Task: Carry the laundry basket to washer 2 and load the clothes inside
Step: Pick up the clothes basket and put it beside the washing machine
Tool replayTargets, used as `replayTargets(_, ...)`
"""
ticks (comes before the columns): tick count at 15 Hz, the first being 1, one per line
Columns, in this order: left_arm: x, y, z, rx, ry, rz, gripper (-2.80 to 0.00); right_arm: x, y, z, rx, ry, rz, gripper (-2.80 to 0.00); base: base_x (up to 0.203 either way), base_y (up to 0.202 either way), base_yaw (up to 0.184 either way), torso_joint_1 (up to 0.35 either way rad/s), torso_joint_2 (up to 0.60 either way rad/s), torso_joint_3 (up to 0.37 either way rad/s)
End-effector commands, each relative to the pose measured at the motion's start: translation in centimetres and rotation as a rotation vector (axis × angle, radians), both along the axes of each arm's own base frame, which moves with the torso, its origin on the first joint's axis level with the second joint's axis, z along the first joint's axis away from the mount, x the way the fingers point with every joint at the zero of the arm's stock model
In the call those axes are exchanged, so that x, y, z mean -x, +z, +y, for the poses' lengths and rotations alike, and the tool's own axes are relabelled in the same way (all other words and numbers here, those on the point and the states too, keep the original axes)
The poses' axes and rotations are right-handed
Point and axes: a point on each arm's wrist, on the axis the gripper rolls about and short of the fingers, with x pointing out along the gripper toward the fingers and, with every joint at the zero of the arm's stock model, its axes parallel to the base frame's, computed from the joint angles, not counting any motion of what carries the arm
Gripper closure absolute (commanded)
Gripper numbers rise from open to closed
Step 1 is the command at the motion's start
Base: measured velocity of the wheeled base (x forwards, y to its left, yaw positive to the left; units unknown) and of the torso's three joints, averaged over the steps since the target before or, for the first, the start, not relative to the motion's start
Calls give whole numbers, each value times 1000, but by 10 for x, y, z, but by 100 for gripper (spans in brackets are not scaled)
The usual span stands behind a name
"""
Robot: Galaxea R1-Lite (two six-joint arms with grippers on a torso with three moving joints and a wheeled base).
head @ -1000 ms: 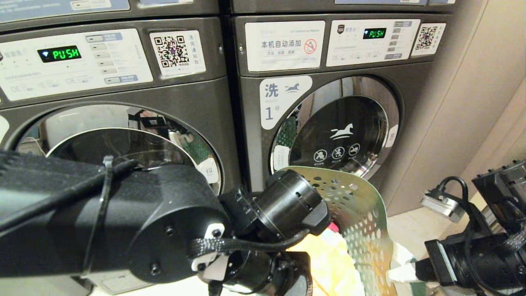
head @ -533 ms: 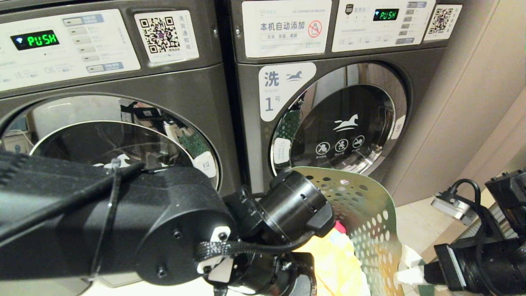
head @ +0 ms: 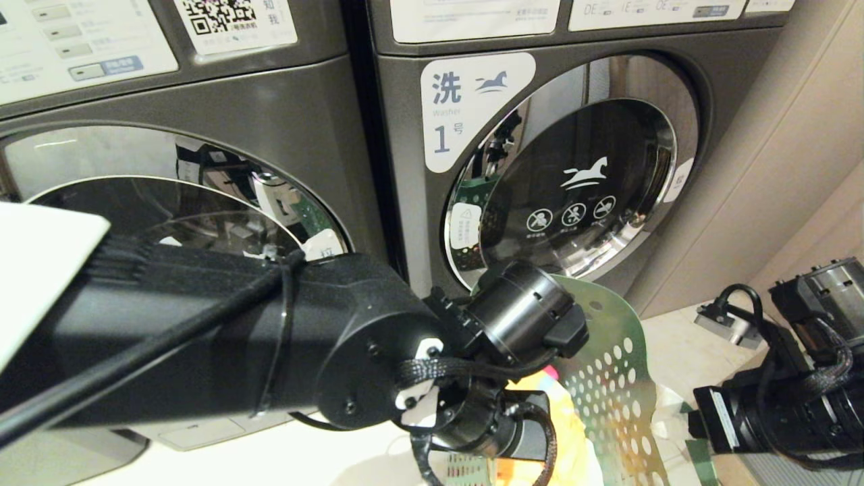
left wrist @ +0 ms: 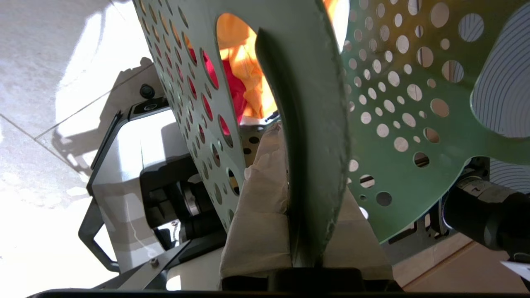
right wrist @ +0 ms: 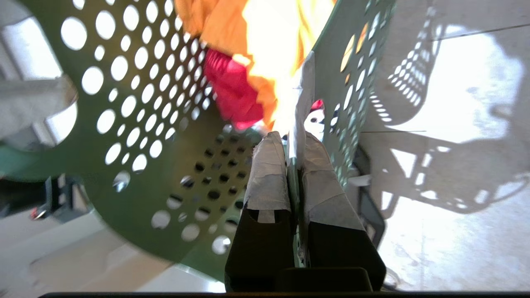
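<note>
Washers fill the head view: the grey machine labelled "1" (head: 540, 162) stands on the right, and an alike grey washer (head: 182, 135) on the left shows no number label, its door half hidden behind the left arm (head: 270, 358), which blocks most of the lower left. Whether that machine is washer 2 cannot be told. The laundry basket (head: 607, 378) hangs between the two arms in front of washer 1, one perforated green wall and a bit of another showing in the head view. The clothes (right wrist: 232, 37) lie inside it: a yellow-orange garment, partly washed out by glare, over a red-pink one (right wrist: 234, 89). The left gripper (left wrist: 290, 215) is clenched on the basket's rim, taped fingers on either side of the wall. The right gripper (right wrist: 292, 165) likewise pinches the opposite rim between its taped fingers (right wrist: 269, 174). The left fingertips are hidden behind the left arm in the head view.
</note>
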Motion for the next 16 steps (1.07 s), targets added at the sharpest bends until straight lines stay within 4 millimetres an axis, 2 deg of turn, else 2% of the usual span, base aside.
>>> replayTargets(1, -5, -8, -9, -12, 4, 7, 0, -10, -5, -3, 19, -5, 13, 0, 0, 0, 0, 5, 4, -197)
replayTargets(7, -12, -12, -23, -11, -11, -2, 0, -39, -2, -17, 25, -78, 2, 0, 0, 0, 0, 2, 3, -199)
replayTargets(12, -16, 0, -30, 11, -13, -12, 0, -52, 0, -16, 28, -78, -8, 0, 0, 0, 0, 3, 6, -198)
replayTargets(16, -19, 8, -28, 20, -7, -20, 0, -60, 5, -20, 23, -99, -30, 0, 0, 0, 0, 3, 3, -197)
